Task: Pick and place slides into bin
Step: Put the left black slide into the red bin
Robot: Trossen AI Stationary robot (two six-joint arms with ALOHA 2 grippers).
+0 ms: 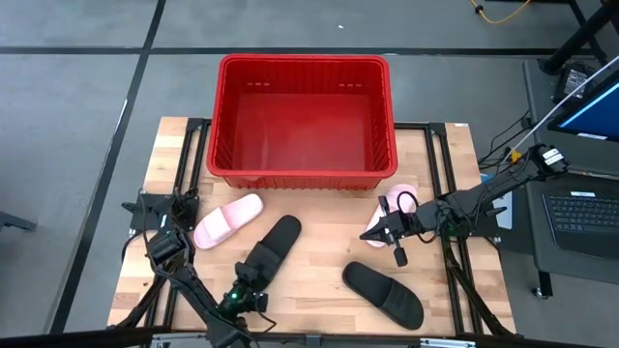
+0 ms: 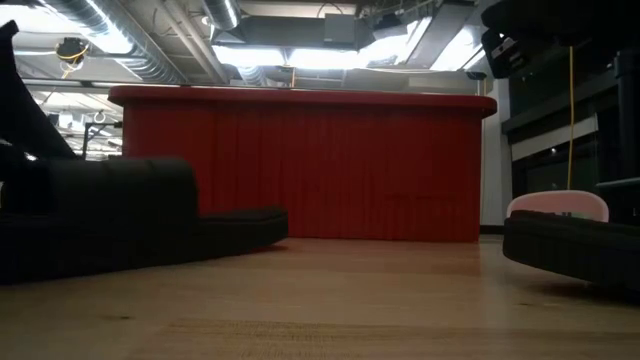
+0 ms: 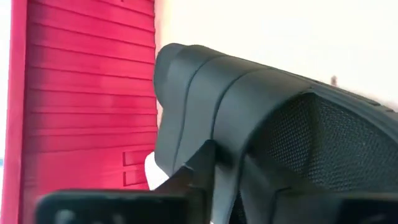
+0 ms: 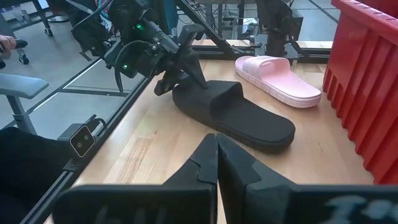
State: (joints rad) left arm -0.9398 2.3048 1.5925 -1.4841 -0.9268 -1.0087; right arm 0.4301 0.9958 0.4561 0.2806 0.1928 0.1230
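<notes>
The red bin (image 1: 302, 121) stands at the table's far middle. One black slide (image 1: 274, 246) lies near the middle, and it also shows in the right wrist view (image 4: 239, 115). My left gripper (image 4: 181, 73) is at its toe end with fingers apart. A pink slide (image 1: 227, 220) lies left of it. A second black slide (image 1: 384, 293) lies near the front right. A second pink slide (image 1: 400, 198) lies partly under my right arm. My right gripper (image 1: 374, 235) is shut and empty above the table between them. My left gripper comes level from the table's near side at the black slide's toe end (image 4: 186, 93), one finger (image 4: 193, 59) above the other. The slide lies flat on the table. I cannot tell whether the fingers touch it.
A laptop (image 1: 585, 217) and cables lie beyond the table's right edge. Bare wood (image 1: 329, 242) lies between the slides and in front of the bin. Frame rails (image 1: 447, 174) run along both table sides.
</notes>
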